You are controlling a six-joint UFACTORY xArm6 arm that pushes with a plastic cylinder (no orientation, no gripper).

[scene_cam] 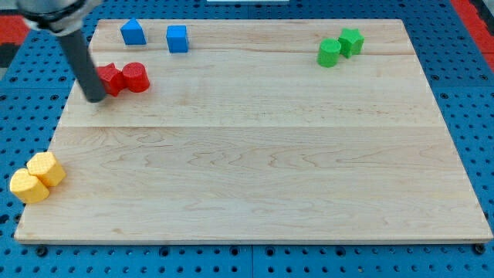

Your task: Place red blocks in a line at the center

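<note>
Two red blocks sit side by side near the view's upper left: a red star-shaped block (112, 79) and a red cylinder (137, 77) touching its right side. My tip (95, 98) is at the lower left edge of the red star block, touching or almost touching it. The dark rod rises from the tip toward the view's top left corner.
The wooden board (255, 154) lies on a blue pegboard. Two blue blocks (133, 32) (177, 38) sit at the view's top left. Two green blocks (329, 52) (351, 41) sit at the top right. Two yellow blocks (46, 168) (28, 186) sit at the lower left edge.
</note>
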